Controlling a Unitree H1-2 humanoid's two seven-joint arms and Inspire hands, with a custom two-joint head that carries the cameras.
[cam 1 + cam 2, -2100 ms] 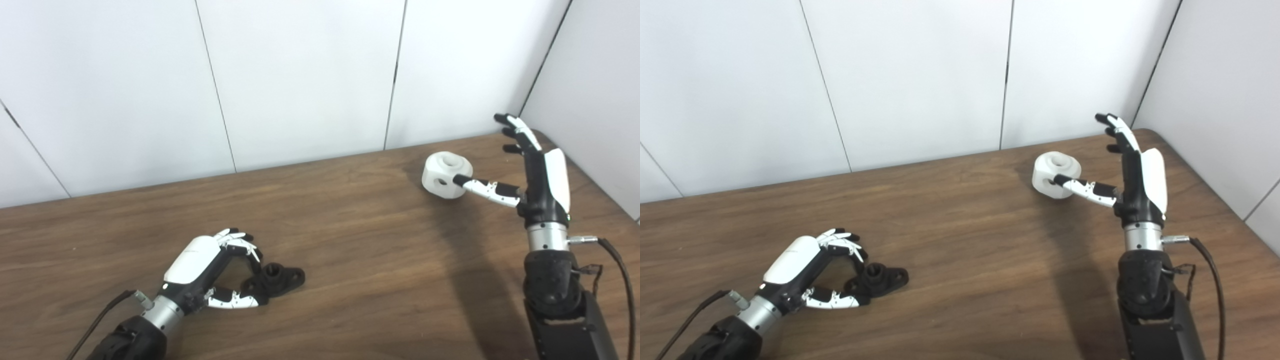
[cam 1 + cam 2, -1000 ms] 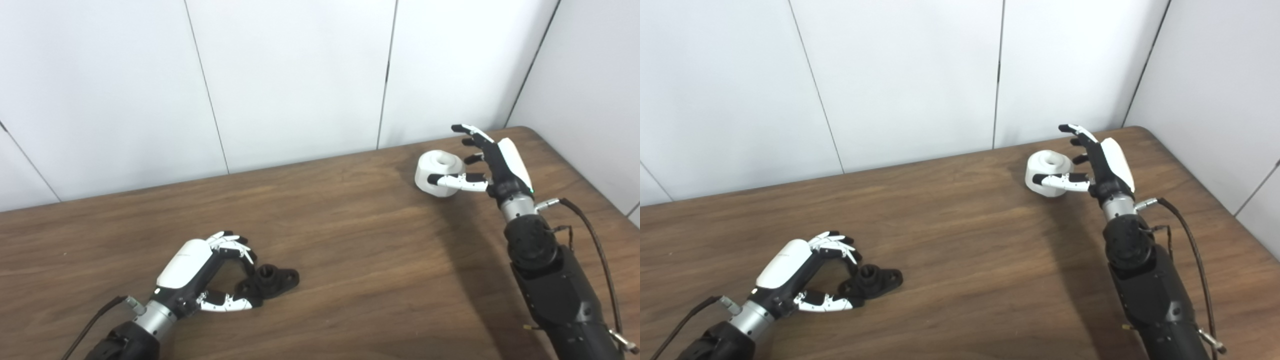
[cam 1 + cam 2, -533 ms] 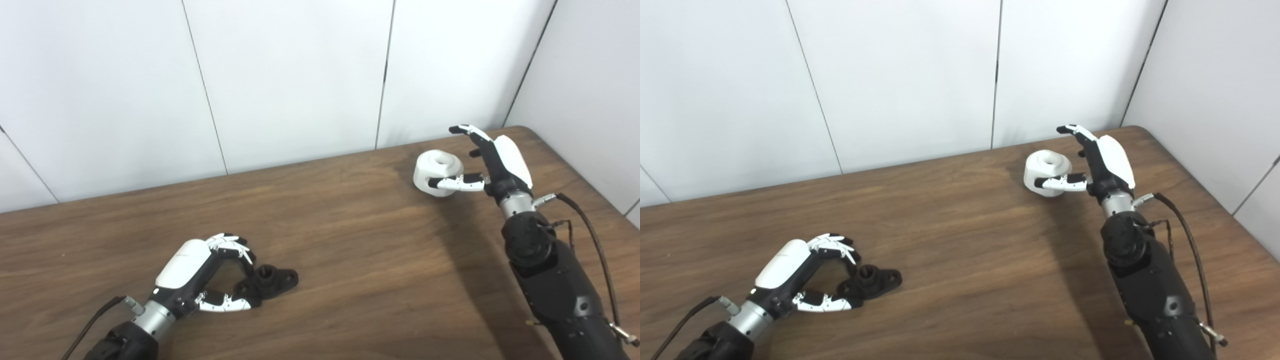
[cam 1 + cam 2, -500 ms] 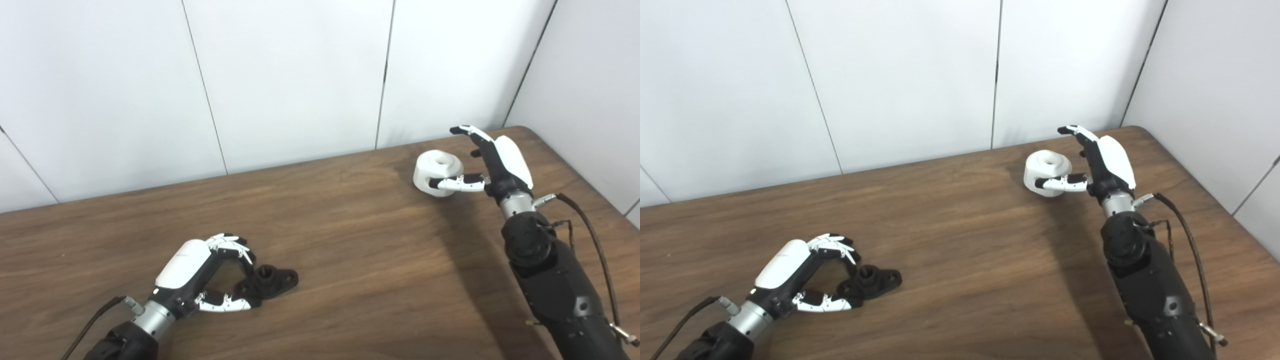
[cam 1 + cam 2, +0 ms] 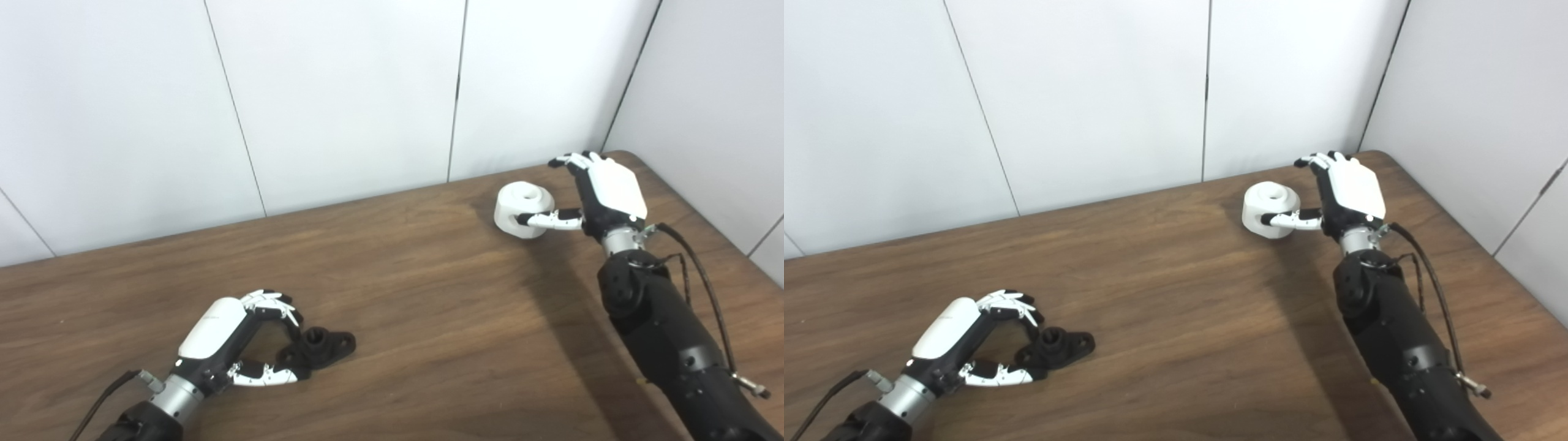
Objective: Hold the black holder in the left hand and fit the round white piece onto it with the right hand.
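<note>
The black holder (image 5: 321, 346) lies flat on the wooden table (image 5: 429, 318) at the front left. My left hand (image 5: 236, 334) pinches the holder's left end between curled fingers (image 5: 286, 310) and thumb (image 5: 269, 376). The round white piece (image 5: 520, 207), with a hole in its top, stands on the table at the back right. My right hand (image 5: 597, 193) sits just right of it, palm turned down. Its fingers (image 5: 566, 162) arch behind the piece without closing, and the thumb (image 5: 548, 218) lies against the near side.
White wall panels (image 5: 343, 92) close off the table at the back and right. The table's rounded back-right corner (image 5: 637, 156) is just behind the right hand. A black cable (image 5: 704, 275) trails along the right forearm.
My right hand has rolled palm down and moved closer to the white piece, with its fingers curving behind it. The left hand and holder keep their pose. The camera has shifted slightly.
</note>
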